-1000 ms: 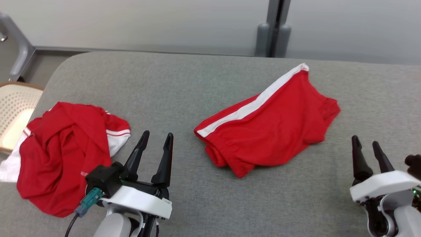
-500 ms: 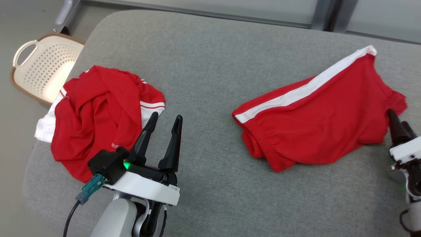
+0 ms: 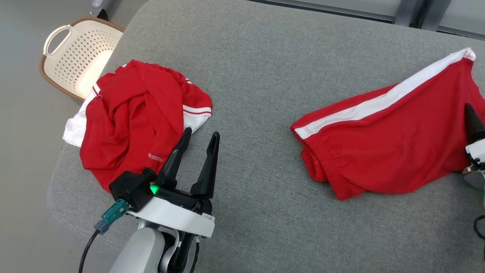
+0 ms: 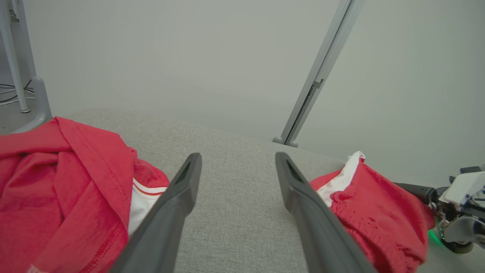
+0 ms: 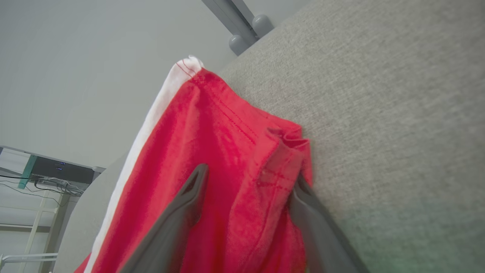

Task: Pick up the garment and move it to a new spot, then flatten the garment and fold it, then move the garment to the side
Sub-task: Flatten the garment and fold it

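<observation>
Shorts [image 3: 386, 140]: red, white stripe, folded, on right part of table [image 3: 265, 76]. Right gripper [image 5: 250, 176]: fingers apart, astride the shorts' edge. Left gripper [image 3: 201, 132]: fingers apart, above table, just beside shirt [image 3: 129, 121], which is red and crumpled. Basket [image 3: 87, 45]: cream, off table's left corner.

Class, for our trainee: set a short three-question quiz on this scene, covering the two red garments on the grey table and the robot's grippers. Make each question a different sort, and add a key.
1. True or false: the left gripper grips the crumpled red-and-white shirt.
2. What stands off the left end of the grey fabric-covered table? A: a cream perforated plastic basket; B: a blue bucket; C: a cardboard box.
3. Fill in: the right gripper, open, straddles an edge of the red shorts with a ____ side stripe.
Key: 1 false, it is open and empty; 2 A; 3 white.
</observation>
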{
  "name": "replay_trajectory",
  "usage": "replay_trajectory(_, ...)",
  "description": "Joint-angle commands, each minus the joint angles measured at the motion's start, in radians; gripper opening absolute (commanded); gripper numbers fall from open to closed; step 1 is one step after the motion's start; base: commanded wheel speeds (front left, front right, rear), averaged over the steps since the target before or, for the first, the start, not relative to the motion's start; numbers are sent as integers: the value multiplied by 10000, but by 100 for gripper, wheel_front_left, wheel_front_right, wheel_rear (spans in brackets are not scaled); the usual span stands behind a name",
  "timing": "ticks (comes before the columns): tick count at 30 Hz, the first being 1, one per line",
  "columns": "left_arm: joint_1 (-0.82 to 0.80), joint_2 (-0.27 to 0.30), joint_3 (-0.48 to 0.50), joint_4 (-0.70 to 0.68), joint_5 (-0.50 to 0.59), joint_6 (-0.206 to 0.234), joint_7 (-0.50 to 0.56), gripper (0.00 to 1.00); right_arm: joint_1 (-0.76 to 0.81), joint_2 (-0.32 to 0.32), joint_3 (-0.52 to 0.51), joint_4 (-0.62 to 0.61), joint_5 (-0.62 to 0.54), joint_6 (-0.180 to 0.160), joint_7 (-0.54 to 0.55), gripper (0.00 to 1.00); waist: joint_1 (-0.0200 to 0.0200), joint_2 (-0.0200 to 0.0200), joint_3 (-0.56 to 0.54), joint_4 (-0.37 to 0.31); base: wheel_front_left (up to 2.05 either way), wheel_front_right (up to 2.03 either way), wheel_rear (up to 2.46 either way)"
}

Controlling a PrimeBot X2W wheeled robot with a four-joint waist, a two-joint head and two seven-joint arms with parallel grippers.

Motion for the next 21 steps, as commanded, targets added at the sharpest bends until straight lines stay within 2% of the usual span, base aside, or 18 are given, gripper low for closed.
replay_trajectory(1, -115, 31, -6, -29, -88, 36, -17, 100, 211, 597, 152, 614, -139, 60, 215, 100, 0, -1, -18, 36, 0, 0, 0)
replay_trajectory(8, 8, 29, 51, 41, -118, 72, -17, 100, 104, 617, -167, 1104, -986, 45, -12, 100, 0, -1, -65, -37, 0, 0, 0)
replay_trajectory(12, -1, 31, 42, 87, -105, 90, -17, 100, 54, 510, -744, 1440, -1718, -4, -373, 100, 0, -1, -136, -118, 0, 0, 0)
replay_trajectory(21, 125, 29, 77, 165, -68, 80, -16, 100, 154, 713, -1698, 1346, -3115, -24, -417, 100, 0, -1, -411, -384, 0, 0, 0)
